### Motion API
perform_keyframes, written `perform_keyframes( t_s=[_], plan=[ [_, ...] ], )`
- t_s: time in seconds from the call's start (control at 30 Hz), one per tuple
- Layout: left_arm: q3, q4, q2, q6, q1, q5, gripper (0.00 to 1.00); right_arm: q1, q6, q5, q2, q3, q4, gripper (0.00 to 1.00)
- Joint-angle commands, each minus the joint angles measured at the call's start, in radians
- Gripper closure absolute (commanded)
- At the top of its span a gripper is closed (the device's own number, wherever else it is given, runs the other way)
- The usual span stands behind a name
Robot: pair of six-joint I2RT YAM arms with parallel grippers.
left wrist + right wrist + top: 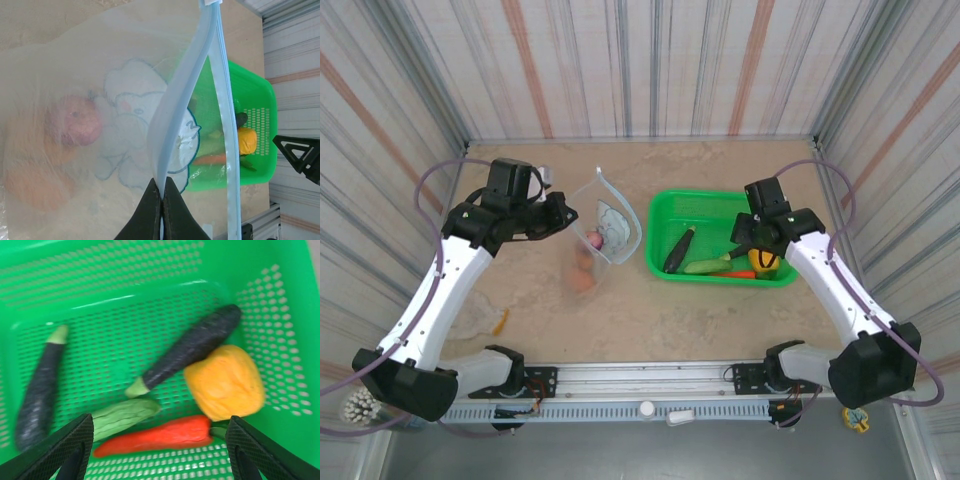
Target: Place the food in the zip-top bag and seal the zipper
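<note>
The clear zip-top bag with its elephant print stands open at mid-table. My left gripper is shut on one light-blue zipper strip and holds that edge up; the other strip hangs apart to the right. A pink ball and orange round pieces lie inside the bag. My right gripper hangs open above the green basket that holds the orange-red carrot. Beside the carrot lie a green cucumber, a yellow pepper and two dark eggplants.
The green mesh basket sits right of the bag, close to it. A small orange piece lies on the table near the left arm. Striped walls close in three sides.
</note>
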Motion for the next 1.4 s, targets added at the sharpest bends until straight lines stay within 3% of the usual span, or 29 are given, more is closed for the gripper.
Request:
perform_keyframes(
  t_s=[0.0,0.37,0.6,0.8,1.0,1.37],
  plan=[
    [0.012,-0.011,-0.014,0.048,0.007,0.02,1.0,-0.064,-0.008,0.029,0.055,-0.045,0.018,0.27],
    [-0.023,-0.007,-0.038,0.074,0.006,0.019,1.0,-0.127,0.011,0.032,0.22,-0.093,0.113,0.16],
    [-0.025,-0.004,-0.038,0.076,0.007,0.021,1.0,-0.15,0.013,0.032,0.318,-0.093,0.152,0.14],
    [-0.026,-0.002,-0.035,0.067,0.006,0.025,1.0,-0.16,0.016,-0.01,0.361,-0.097,0.19,0.24],
    [-0.019,-0.006,-0.035,0.062,0.007,0.02,1.0,-0.159,0.019,-0.013,0.317,-0.098,0.191,0.43],
    [0.005,-0.013,-0.024,0.057,0.007,0.01,1.0,-0.15,0.021,-0.028,0.149,-0.048,0.126,0.44]
  ],
)
